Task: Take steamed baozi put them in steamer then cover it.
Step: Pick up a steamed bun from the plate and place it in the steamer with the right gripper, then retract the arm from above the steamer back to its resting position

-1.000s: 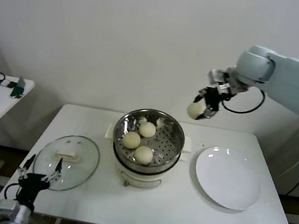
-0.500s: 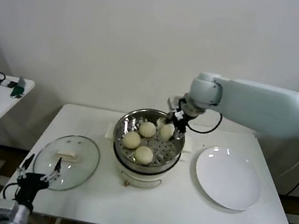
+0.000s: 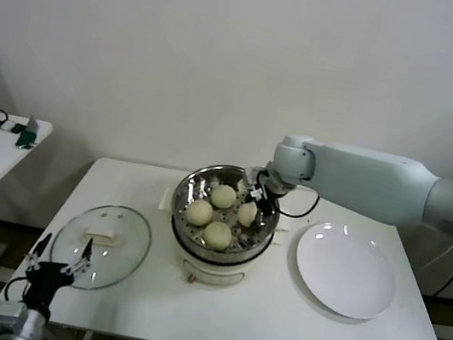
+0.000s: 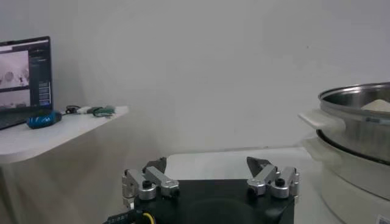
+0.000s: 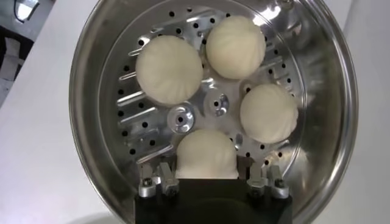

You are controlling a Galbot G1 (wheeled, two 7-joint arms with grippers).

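You see four steamed baozi (image 5: 169,68) on the perforated tray inside the steamer (image 3: 224,213). The right gripper (image 5: 206,180) straddles the rightmost one; whether it grips cannot be determined. The cover (image 3: 101,245) lies left. The left gripper (image 4: 210,178), released, hovers near it.

Bright even indoor light; soft shadows; glare on steamer (image 5: 329,91) rim; frames sharp.
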